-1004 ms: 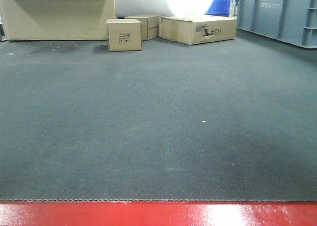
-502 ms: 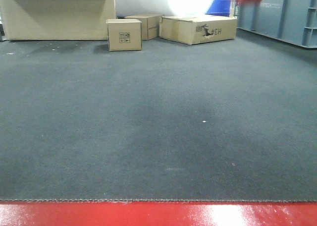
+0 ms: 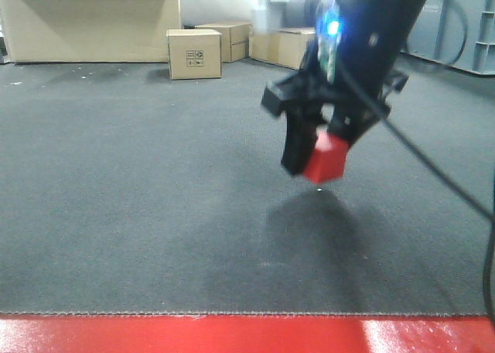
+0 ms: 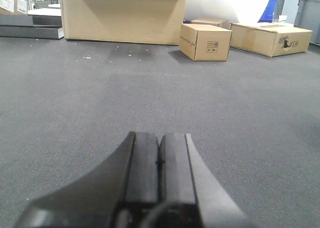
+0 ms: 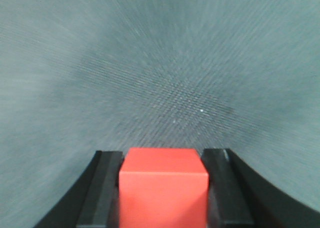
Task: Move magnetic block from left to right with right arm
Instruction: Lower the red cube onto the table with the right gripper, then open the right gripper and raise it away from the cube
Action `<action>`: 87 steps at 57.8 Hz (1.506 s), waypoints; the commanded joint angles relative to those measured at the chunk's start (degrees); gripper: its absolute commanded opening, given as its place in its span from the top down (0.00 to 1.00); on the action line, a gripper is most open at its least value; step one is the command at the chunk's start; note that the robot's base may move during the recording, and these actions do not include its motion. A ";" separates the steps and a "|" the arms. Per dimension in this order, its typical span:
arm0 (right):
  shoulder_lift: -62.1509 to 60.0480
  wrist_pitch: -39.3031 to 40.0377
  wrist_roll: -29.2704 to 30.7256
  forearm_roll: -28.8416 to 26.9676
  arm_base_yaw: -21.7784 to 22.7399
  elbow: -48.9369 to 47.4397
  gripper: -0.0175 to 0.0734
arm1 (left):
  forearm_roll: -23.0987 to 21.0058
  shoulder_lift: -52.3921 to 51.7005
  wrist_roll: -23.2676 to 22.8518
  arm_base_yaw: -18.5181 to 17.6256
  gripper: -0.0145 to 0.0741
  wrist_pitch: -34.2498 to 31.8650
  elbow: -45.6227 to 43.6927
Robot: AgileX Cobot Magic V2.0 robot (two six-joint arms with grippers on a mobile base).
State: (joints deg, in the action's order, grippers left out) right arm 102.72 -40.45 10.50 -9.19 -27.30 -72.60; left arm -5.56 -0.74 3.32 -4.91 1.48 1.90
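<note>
The magnetic block (image 3: 326,162), a small red cube, hangs above the grey carpet, right of centre in the front view. My right gripper (image 3: 319,161) is shut on it, its black fingers pressing both sides. The right arm (image 3: 370,35) reaches down from the top right with a blue light lit on it. In the right wrist view the magnetic block (image 5: 163,185) fills the gap of the right gripper (image 5: 163,160), carpet blurred beyond. My left gripper (image 4: 159,138) is shut on nothing, well above the carpet.
Tan cardboard boxes (image 3: 193,53) stand at the back of the carpet, with a large box (image 4: 122,13) behind on the left. A blue-grey crate (image 3: 464,35) lines the far right. A red floor strip (image 3: 232,335) borders the carpet's near edge.
The right arm has swung down into the front view carrying the red block; a second ago only carpet showed, and half a second ago a red blur sat at the top right.
</note>
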 commanded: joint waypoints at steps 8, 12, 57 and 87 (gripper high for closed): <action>-2.41 2.63 0.50 -0.49 -0.09 -2.16 0.58 | -0.27 -0.40 -0.34 0.09 0.98 -4.74 0.47; -2.41 2.65 0.50 -0.49 -0.09 -2.16 0.57 | -0.27 -0.40 -0.34 0.09 0.98 -4.74 0.47; -20.29 3.60 -1.05 -1.51 -0.09 0.23 0.59 | -0.27 -0.40 -0.34 0.09 0.98 -4.74 0.47; -64.57 23.66 -1.05 -2.47 -0.09 34.96 0.73 | -0.27 -0.40 -0.34 0.09 0.98 -4.74 0.47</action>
State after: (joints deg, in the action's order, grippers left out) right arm 43.44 -23.76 9.36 -10.91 -27.35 -39.96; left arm -5.56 -0.74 3.32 -4.91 1.48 1.90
